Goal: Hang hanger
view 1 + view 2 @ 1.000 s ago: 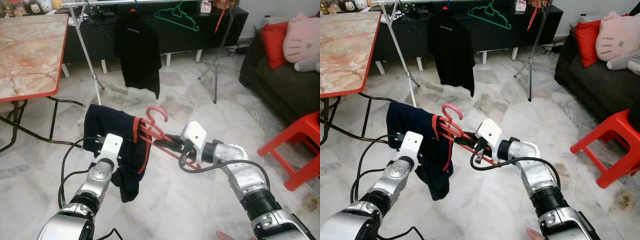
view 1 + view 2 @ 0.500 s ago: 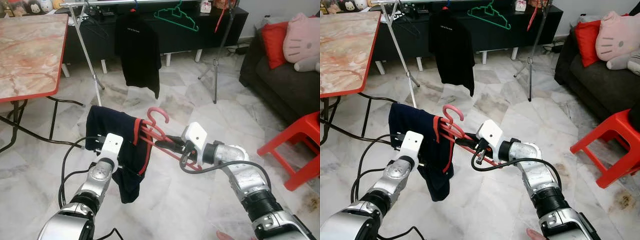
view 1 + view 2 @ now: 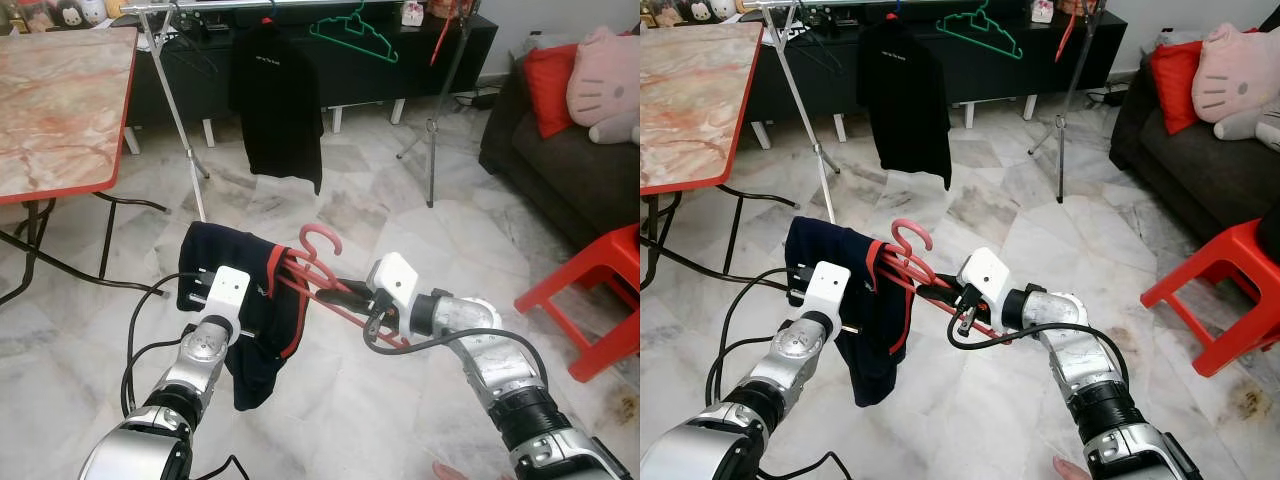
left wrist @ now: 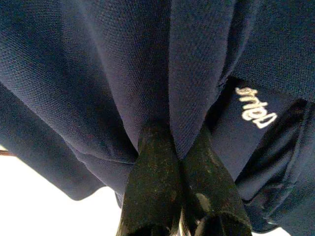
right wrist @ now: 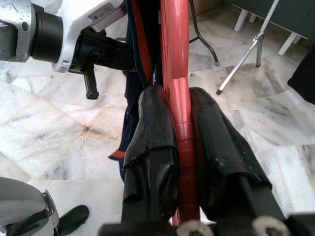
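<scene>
You are in a home living room: a dark sofa (image 3: 560, 165) with a pink plush toy (image 3: 605, 85), marble floor (image 3: 330, 400), clothes rack (image 3: 300, 5).

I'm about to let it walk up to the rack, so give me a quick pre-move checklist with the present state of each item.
1. Right gripper clamped on the red hanger: ok, the bar sits tight between both fingers.
2. Left gripper pinching the navy shirt: ok, cloth is caught between the fingers.
3. Shirt seated on the hanger: not ok, it is bunched and draped to one side.
4. Hook free to catch the rail: ok, the hook stands clear above the shirt.
5. Space on the rack rail: ok, there is a gap between the black shirt and the green hanger.
6. Cable snagging near the left arm: cannot tell.
</scene>
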Motion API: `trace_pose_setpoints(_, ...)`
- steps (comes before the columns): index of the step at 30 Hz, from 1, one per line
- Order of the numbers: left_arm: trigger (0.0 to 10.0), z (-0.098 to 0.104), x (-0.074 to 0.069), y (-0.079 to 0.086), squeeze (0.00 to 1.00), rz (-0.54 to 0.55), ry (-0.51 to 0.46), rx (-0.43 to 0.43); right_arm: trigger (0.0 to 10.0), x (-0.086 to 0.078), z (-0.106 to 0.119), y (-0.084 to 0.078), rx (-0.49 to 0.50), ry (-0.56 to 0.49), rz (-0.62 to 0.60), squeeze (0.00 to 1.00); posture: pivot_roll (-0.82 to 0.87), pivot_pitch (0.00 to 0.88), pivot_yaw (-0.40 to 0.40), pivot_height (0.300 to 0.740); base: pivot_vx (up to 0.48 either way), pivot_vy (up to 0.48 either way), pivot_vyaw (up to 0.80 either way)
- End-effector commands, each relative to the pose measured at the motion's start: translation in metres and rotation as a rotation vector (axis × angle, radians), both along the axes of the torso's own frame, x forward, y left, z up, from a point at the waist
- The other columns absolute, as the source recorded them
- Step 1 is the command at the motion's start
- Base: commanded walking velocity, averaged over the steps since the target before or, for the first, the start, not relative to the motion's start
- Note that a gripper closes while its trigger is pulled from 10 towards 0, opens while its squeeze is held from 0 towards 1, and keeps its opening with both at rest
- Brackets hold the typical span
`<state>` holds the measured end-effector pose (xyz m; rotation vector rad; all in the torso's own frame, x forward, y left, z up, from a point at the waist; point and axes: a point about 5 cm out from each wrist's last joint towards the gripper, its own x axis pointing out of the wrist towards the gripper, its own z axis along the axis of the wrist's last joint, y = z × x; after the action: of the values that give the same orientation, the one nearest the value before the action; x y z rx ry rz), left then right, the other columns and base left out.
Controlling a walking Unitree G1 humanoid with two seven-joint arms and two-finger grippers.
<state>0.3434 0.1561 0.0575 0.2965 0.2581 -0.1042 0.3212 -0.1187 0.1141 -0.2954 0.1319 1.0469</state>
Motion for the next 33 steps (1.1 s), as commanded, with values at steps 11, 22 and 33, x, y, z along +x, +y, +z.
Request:
trace_pose_setpoints(11,0.0,0.006,0.003,0.011,0.00,0.060,-0.035,-0.015,0.0,-0.011,-0.025,-0.019,-0.259,0.012,0.066,0.00,-0.04,0.073,-0.061,0.740,0.000,0.000,0.00)
trace_pose_setpoints(22,0.0,0.003,0.001,0.012,0.00,0.084,-0.025,-0.014,0.0,-0.044,-0.081,-0.051,-0.538,0.186,0.124,0.00,-0.05,0.085,-0.059,0.740,0.000,0.000,0.00)
trace_pose_setpoints(33,0.0,-0.016,-0.013,0.039,0.00,0.226,0.059,0.033,0.0,-0.045,-0.069,-0.060,-0.417,0.171,0.047,0.00,-0.06,0.094,-0.063,0.740,0.000,0.000,0.00)
